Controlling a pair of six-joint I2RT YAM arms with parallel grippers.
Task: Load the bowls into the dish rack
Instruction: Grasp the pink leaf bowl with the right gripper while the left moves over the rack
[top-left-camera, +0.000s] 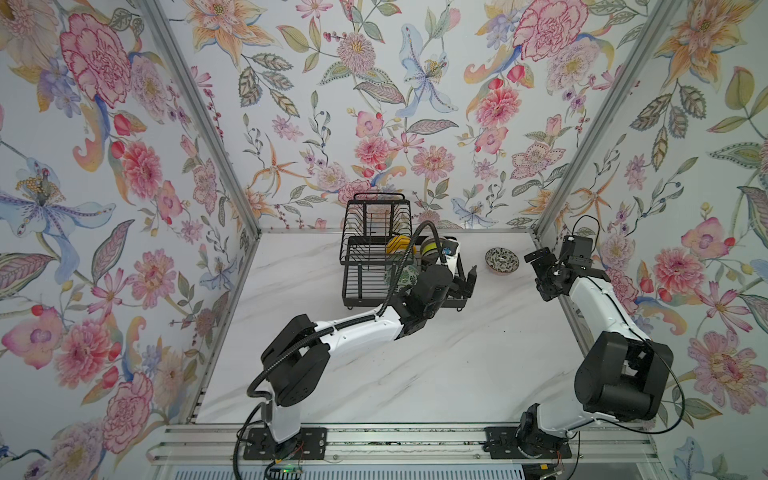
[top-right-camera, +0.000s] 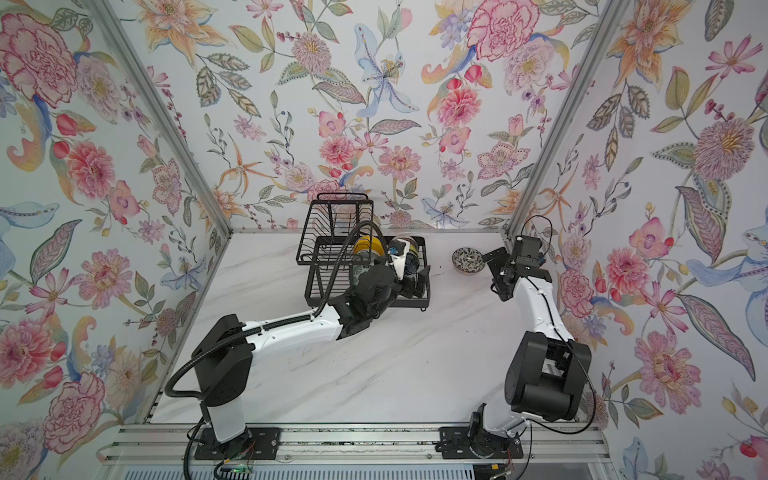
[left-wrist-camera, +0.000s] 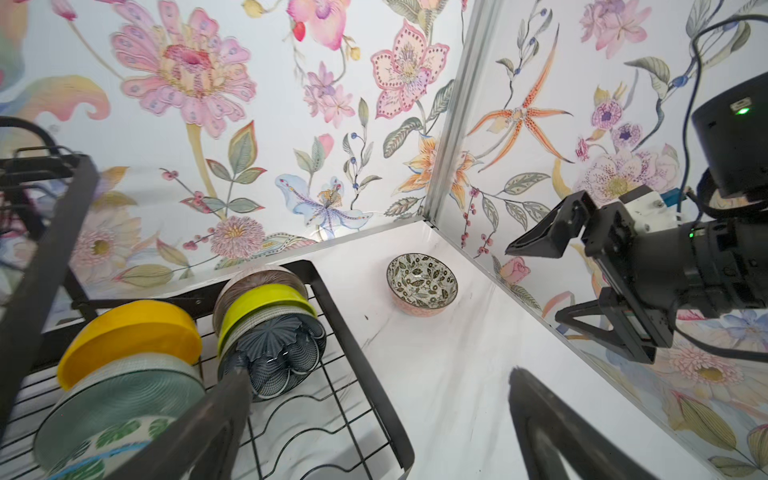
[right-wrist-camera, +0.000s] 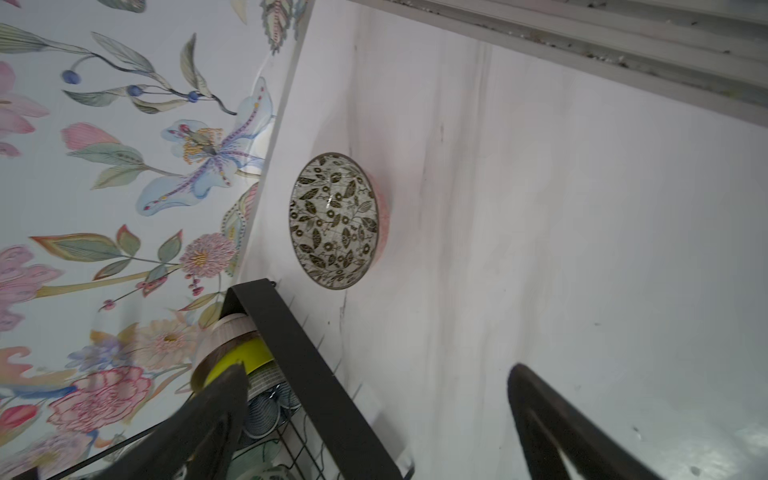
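While six bowls stand on edge in the dish rack (top-left-camera: 344, 286), the black-and-white patterned bowl (top-left-camera: 502, 259) is the odd one out. It sits upright on the marble tabletop (top-left-camera: 415, 374), off the rack's right side and clear of it.

Look into the rack's lower tray. The yellow bowl (left-wrist-camera: 129, 328), pale aqua bowl (left-wrist-camera: 120, 399) and green-leaf-on-white bowl (left-wrist-camera: 112, 436) are packed together in one row. Beside them, nearer the rack's right rim, run the pink-brown ribbed bowl (left-wrist-camera: 257, 278), lime green bowl (left-wrist-camera: 266, 299) and dark blue bowl (left-wrist-camera: 274, 353).

The left gripper (left-wrist-camera: 376, 378) hangs over that right rim, jaws spread wide with nothing between them. The right gripper (right-wrist-camera: 376, 370) is out past the patterned bowl, on the side away from the rack. Its jaws are also wide apart and empty, and it faces the bowl and the rack.
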